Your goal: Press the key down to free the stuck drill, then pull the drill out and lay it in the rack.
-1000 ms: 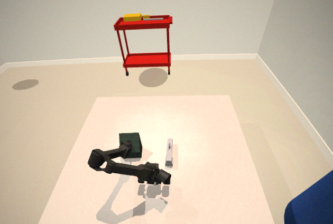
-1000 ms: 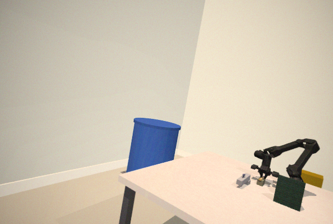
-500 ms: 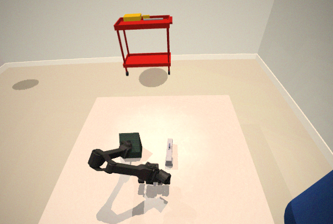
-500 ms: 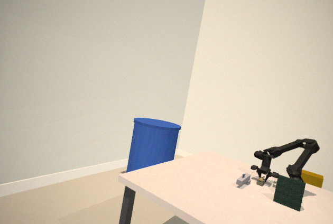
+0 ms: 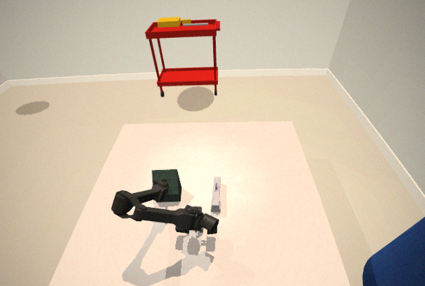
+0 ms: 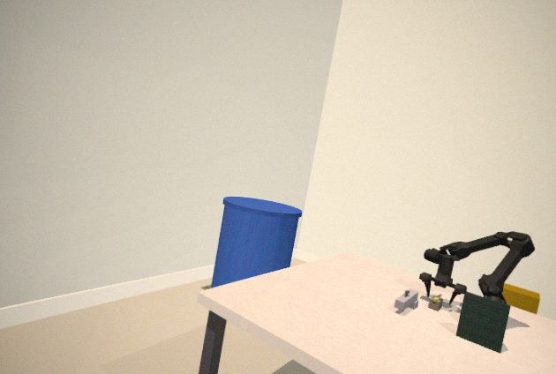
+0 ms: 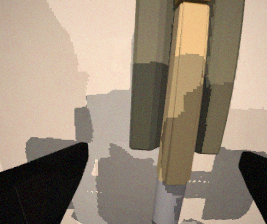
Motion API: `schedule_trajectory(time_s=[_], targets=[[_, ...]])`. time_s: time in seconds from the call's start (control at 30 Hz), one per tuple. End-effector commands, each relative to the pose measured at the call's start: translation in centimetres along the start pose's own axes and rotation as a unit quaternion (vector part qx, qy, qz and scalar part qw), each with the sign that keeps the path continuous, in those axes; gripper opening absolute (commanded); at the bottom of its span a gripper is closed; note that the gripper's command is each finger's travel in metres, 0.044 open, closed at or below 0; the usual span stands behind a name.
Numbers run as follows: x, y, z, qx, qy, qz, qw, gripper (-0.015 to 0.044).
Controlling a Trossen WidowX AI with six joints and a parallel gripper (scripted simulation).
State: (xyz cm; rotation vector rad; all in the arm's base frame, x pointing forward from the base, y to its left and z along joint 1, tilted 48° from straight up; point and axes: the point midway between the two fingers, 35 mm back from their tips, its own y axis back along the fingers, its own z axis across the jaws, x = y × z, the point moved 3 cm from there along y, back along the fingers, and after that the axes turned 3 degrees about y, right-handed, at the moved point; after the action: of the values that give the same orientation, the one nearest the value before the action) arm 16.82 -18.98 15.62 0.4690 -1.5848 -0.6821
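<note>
In the wrist view a tan bar with a grey round tip, the drill point(image 7: 186, 83), lies between two olive-grey blocks of its holder point(image 7: 150, 63). My gripper point(image 7: 165, 155) point(image 6: 439, 297) point(image 5: 209, 225) is open. It hangs just above the drill with a finger on each side, touching nothing. In the exterior view the drill and holder show as a small tan piece point(image 6: 435, 300) under the fingers. In the top view the arm hides them. A long pale grey block point(image 5: 216, 199) point(image 6: 406, 301) with a small blue piece point(image 5: 216, 185) on top lies close beside them.
A dark green box point(image 5: 167, 183) point(image 6: 483, 322) stands by the arm's base. A yellow block point(image 6: 522, 297) lies behind it. A blue barrel point(image 6: 257, 238) point(image 5: 409, 256) stands on the floor past the table's corner. A red cart point(image 5: 183, 34) stands at the far wall.
</note>
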Motion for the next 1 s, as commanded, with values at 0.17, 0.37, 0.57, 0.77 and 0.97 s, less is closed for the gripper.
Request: schedule_trajectory(time_s=[0.17,0.37,0.57,0.77,0.97], targets=[[0.1,3.5,-0.1,0.002,-0.004,0.001,1.0,0.044],[0.2,6.1,-0.1,0.001,-0.004,0.0,1.0,0.044],[-0.6,7.2,-4.6,0.067,-0.11,0.002,0.992,0.044],[-3.1,11.7,-11.7,0.175,-0.289,-0.035,0.94,0.044],[-7.1,17.6,-17.4,0.26,-0.448,-0.12,0.847,0.044]])
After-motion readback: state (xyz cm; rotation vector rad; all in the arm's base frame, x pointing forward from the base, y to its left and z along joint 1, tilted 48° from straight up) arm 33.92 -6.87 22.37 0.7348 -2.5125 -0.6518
